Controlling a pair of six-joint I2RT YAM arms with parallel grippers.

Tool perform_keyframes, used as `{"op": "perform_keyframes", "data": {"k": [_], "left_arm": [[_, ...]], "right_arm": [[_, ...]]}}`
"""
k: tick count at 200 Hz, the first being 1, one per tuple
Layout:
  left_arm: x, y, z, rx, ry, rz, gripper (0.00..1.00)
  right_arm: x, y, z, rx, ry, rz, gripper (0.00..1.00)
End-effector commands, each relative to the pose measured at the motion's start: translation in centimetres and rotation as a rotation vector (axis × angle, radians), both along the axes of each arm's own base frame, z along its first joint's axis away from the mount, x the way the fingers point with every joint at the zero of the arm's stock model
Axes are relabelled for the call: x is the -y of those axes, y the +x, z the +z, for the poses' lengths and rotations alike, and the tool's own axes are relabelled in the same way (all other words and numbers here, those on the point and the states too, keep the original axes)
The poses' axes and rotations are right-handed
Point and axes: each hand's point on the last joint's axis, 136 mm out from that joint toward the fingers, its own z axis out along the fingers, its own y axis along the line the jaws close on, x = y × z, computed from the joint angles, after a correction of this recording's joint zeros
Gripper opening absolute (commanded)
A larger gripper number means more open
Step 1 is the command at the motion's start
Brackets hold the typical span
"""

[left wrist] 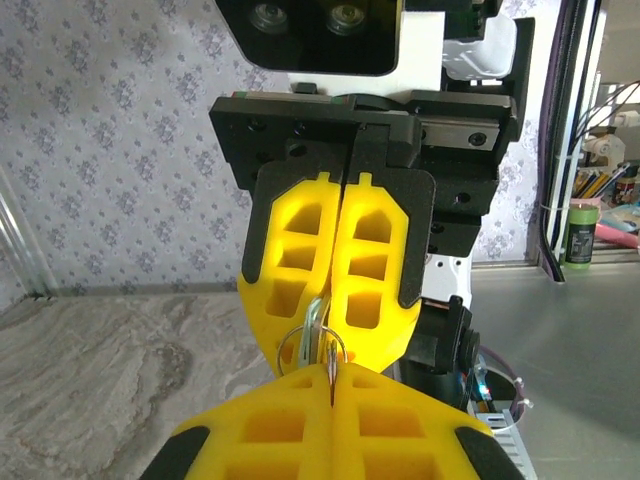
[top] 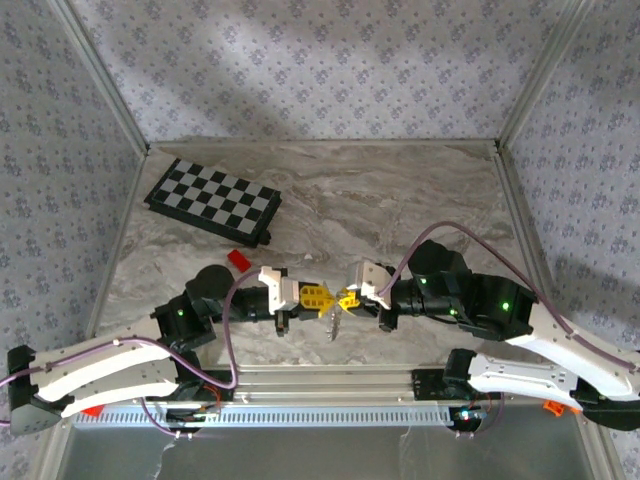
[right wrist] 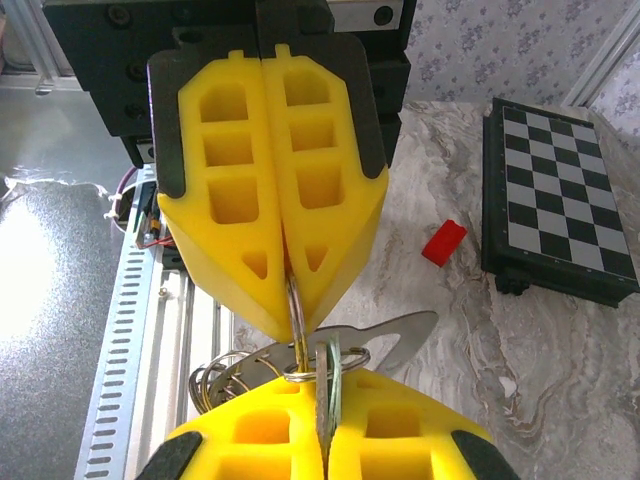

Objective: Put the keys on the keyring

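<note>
Left gripper [top: 322, 296]: closed, pinching the keyring [right wrist: 296, 322] wire.
Right gripper [top: 347, 298]: closed on the keys [right wrist: 326, 400], tip to tip with the left.
Keys, keyring: aloft over the tabletop's [top: 400, 200] near edge.

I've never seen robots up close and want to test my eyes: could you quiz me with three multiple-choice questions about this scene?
1. Where is the chessboard? A far left; B near right; C between the arms
2. Finger colour? A blue; B yellow; C green
3. The end effectors are: A both open; B one open; C both shut

A: chessboard lies far left.
B: fingers are yellow.
C: left end effector pinches the keyring, right end effector a key.
</note>
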Motion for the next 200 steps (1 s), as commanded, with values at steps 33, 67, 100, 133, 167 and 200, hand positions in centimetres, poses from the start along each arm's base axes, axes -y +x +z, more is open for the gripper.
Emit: {"op": "perform_keyframes", "data": {"k": [33,67,100,133,167,200], "left_arm": [[-0.2,0.8,0.2,-0.005,0.068,0.045,0.00],[-0.4,0.5,0.1,-0.012,0.072,0.032,0.00],[-0.5,0.2,0.0,-0.019,0.094,0.020,0.00],[-0.5,0.3,-0.5,-0.028,0.125,0.027,0.00],[-0.9,1.3,-1.4,-0.033,0.166,0.088,0.00],[-1.0,2.1,-2.7,-0.037,0.194,0.136,0.00]], "right_arm": [[0.4,0.5,0.7,0.008,0.020,-0.030,0.00],[0.4,1.0,0.7,0.018,0.016,-0.056,0.00],[0.1,1.0,0.5,0.018,0.007,-0.047,0.00],[0.2,1.2,0.4,0.021,-0.004,-0.055,0.00],[0.4,1.5,0.6,0.031,-0.002,-0.075,0.00],[0.1,2.2,-0.4,0.029,-0.050,-0.101,0.00]]}}
